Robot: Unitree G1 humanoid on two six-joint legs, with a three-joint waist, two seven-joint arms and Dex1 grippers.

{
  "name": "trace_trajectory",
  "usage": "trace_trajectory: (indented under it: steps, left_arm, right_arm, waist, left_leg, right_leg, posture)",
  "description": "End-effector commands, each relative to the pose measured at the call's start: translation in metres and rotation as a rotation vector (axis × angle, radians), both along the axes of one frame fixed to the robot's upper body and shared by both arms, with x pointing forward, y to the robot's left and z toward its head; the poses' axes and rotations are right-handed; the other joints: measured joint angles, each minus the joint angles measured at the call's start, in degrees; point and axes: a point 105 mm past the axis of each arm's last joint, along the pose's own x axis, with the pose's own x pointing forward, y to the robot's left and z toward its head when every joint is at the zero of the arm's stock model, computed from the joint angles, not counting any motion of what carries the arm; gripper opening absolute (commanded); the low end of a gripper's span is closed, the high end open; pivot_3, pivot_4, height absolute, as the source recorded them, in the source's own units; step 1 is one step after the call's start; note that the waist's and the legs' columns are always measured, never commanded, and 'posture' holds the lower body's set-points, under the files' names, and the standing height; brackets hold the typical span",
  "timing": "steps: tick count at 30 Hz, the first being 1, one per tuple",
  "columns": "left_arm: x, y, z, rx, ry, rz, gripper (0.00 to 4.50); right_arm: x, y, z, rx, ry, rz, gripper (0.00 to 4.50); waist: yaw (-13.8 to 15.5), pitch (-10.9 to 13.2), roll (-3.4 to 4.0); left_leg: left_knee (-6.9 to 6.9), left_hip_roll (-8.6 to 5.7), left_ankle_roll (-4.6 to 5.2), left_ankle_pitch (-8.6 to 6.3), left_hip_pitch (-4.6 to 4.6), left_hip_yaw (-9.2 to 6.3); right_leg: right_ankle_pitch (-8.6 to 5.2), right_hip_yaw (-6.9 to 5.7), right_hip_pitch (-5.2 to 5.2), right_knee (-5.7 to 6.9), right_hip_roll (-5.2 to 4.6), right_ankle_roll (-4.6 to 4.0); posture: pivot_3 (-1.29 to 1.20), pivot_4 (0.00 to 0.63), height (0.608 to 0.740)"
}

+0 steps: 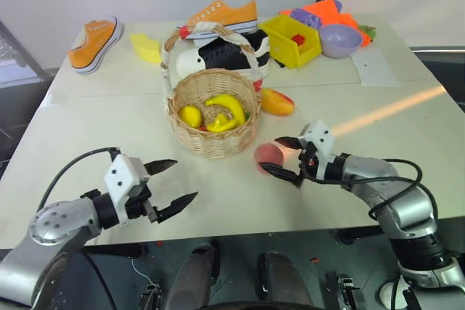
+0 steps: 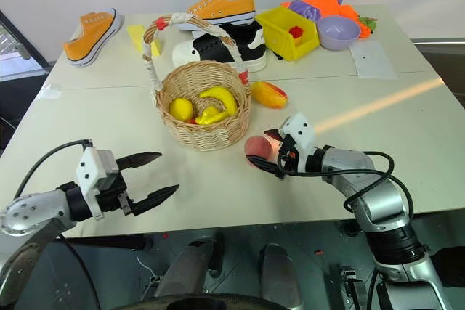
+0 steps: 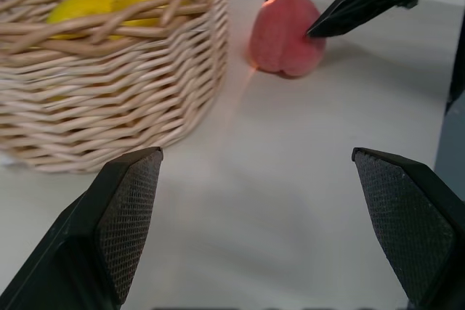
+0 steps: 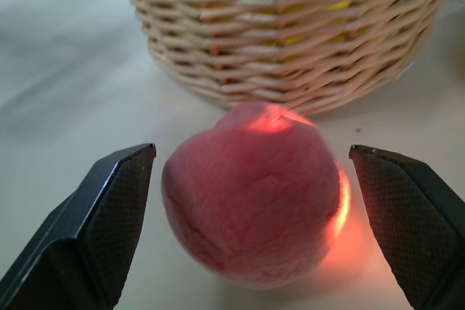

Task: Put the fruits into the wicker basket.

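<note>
**R gripper straddling peach, not yet closed**

Your right gripper has jaws wide apart, one finger on each side of the peach; no contact visible in the right wrist view. Peach sits on the table, just beside the wicker basket, on its right. Mango lies on the table near the basket, behind and right of it. Banana and lemon are inside the basket. Your left gripper is open, empty, in front of the basket, well apart from the peach.
</note>
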Motion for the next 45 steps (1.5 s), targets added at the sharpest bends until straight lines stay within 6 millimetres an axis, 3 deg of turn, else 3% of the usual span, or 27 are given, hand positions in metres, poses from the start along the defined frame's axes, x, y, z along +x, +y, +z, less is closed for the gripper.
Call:
trace_trajectory:
  steps: [1, 3, 7, 11, 14, 16, 19, 23, 28, 29, 30, 31, 36, 40, 42, 45]
  left_arm:
    - [-0.001, -0.006, 0.008, 0.008, -0.043, -0.022, 4.50]
    - [-0.001, -0.007, 0.008, 0.008, -0.045, -0.022, 4.50]
    - [0.000, -0.007, 0.009, 0.009, -0.049, -0.019, 4.50]
    - [0.005, 0.002, 0.008, 0.016, -0.055, 0.017, 4.50]
    - [0.009, 0.015, 0.009, 0.021, -0.064, 0.066, 4.50]
    - [0.013, 0.020, 0.018, -0.021, -0.088, 0.093, 4.50]
    - [0.018, 0.022, 0.035, -0.111, -0.125, 0.113, 4.50]
    - [0.018, 0.017, 0.047, -0.155, -0.152, 0.096, 4.50]
    - [0.017, 0.009, 0.045, -0.145, -0.141, 0.076, 4.50]
    - [0.016, 0.007, 0.045, -0.145, -0.141, 0.074, 4.50]
    - [0.015, 0.005, 0.045, -0.146, -0.140, 0.071, 4.50]
    - [0.014, 0.004, 0.045, -0.147, -0.140, 0.068, 4.50]
    - [0.012, -0.004, 0.049, -0.164, -0.151, 0.056, 4.50]
    - [0.013, -0.018, 0.048, -0.182, -0.145, 0.026, 4.50]
    - [0.014, -0.023, 0.047, -0.186, -0.143, 0.017, 4.50]
    - [0.018, -0.030, 0.047, -0.200, -0.137, -0.001, 4.50]
  right_arm:
    - [0.002, 0.002, -0.004, -0.011, -0.009, 0.003, 4.46]
    - [0.002, 0.000, -0.008, -0.016, -0.002, -0.003, 4.23]
    - [0.003, -0.003, -0.009, -0.037, -0.034, -0.014, 2.92]
    - [-0.004, -0.002, 0.008, -0.036, -0.117, 0.031, 2.92]
    - [-0.014, 0.010, 0.049, 0.053, -0.193, 0.133, 2.92]
    - [-0.017, 0.028, 0.084, 0.151, -0.252, 0.195, 2.92]
    - [-0.006, 0.051, 0.107, 0.190, -0.309, 0.181, 2.92]
    - [0.026, 0.081, 0.120, 0.201, -0.349, 0.082, 2.92]
    - [0.056, 0.107, 0.110, 0.140, -0.356, 0.005, 2.92]
    - [0.058, 0.108, 0.110, 0.139, -0.365, 0.000, 3.84]
    - [0.056, 0.108, 0.113, 0.147, -0.379, 0.002, 4.27]
    - [0.054, 0.108, 0.116, 0.157, -0.395, 0.008, 4.43]
    - [0.026, 0.087, 0.131, 0.192, -0.460, 0.112, 4.43]
    - [-0.001, 0.044, 0.132, 0.232, -0.366, 0.177, 4.43]
    - [0.001, 0.025, 0.128, 0.222, -0.331, 0.131, 4.43]
    - [0.033, -0.019, 0.101, 0.055, -0.305, -0.084, 4.43]
  waist:
    - [-0.04, 0.00, -0.01]
    - [-0.04, -0.01, -0.01]
    - [0.00, -0.01, -0.02]
    - [0.07, -0.02, -0.02]
    - [0.06, 0.00, 0.00]
    - [-0.45, 0.01, 0.01]
    - [-0.57, -0.01, -0.03]
    - [-0.45, -0.05, -0.10]
    - [-0.30, -0.06, -0.11]
    - [-0.23, -0.06, -0.11]
    - [-0.13, -0.06, -0.11]
    - [-0.05, -0.05, -0.11]
    - [0.03, -0.05, -0.11]
    - [0.15, -0.05, -0.12]
    - [-0.04, -0.05, -0.13]
    - [-0.28, -0.05, -0.13]
  left_leg:
    - [0.00, 0.00, 0.00, 0.00, 0.02, 0.00]
    - [0.01, -0.01, 0.00, 0.00, 0.06, 0.00]
    - [0.02, -0.01, 0.00, 0.00, 0.12, 0.00]
    - [0.02, -0.01, 0.00, 0.00, 0.14, 0.00]
    - [0.03, -0.01, 0.00, 0.00, 0.12, 0.00]
    - [0.03, 0.00, 0.00, 0.00, 0.12, 0.00]
    - [0.03, 0.02, 0.00, 0.01, 0.15, -0.05]
    - [0.03, 0.02, -0.05, 0.03, 0.22, -0.14]
    - [0.04, -0.08, -0.14, 0.10, 0.22, -0.11]
    - [0.04, -0.10, -0.15, 0.11, 0.22, -0.10]
    - [0.04, -0.11, -0.18, 0.12, 0.21, -0.10]
    - [0.04, -0.12, -0.18, 0.12, 0.21, -0.09]
    - [0.02, -0.11, -0.22, 0.16, 0.17, -0.06]
    - [0.06, -0.11, -0.22, 0.16, 0.17, -0.05]
    - [0.17, -0.10, -0.20, 0.15, 0.19, -0.05]
    - [0.20, -0.06, -0.21, 0.15, 0.29, -0.03]
  right_leg:
    - [0.00, 0.00, 0.06, 0.00, 0.00, 0.00]
    - [0.00, 0.00, 0.11, 0.00, 0.00, 0.00]
    - [0.00, 0.00, 0.13, 0.00, 0.00, 0.00]
    - [0.00, 0.00, 0.16, 0.00, 0.00, 0.00]
    - [0.00, 0.00, 0.15, 0.01, 0.00, 0.01]
    - [0.01, 0.02, 0.17, 0.06, 0.02, 0.01]
    - [0.01, -0.01, 0.16, 0.18, 0.04, 0.01]
    - [0.01, -0.06, 0.11, 0.18, 0.08, 0.01]
    - [0.04, -0.04, 0.07, 0.29, 0.07, 0.01]
    - [0.08, -0.04, 0.05, 0.39, 0.06, 0.07]
    - [0.11, -0.03, -0.03, 0.48, 0.05, 0.13]
    - [0.12, -0.03, -0.07, 0.60, 0.04, 0.14]
    - [0.13, -0.03, -0.28, 0.83, 0.03, 0.17]
    - [0.10, -0.03, -0.17, 0.81, 0.00, 0.13]
    - [0.04, -0.02, 0.11, 0.80, -0.01, 0.00]
    - [0.02, -0.01, 0.19, 0.81, 0.00, -0.04]
  posture:
    - [0.00, 0.150, 0.740]
    - [0.00, 0.150, 0.740]
    - [0.00, 0.150, 0.740]
    - [0.00, 0.150, 0.740]
    - [0.00, 0.150, 0.740]
    - [0.00, 0.150, 0.740]
    - [0.00, 0.150, 0.740]
    - [0.00, 0.150, 0.740]
    - [0.00, 0.150, 0.740]
    - [0.00, 0.150, 0.740]
    - [0.00, 0.150, 0.740]
    - [0.00, 0.150, 0.740]
    - [0.00, 0.150, 0.740]
    - [0.00, 0.150, 0.740]
    - [0.00, 0.150, 0.740]
    - [0.00, 0.150, 0.740]
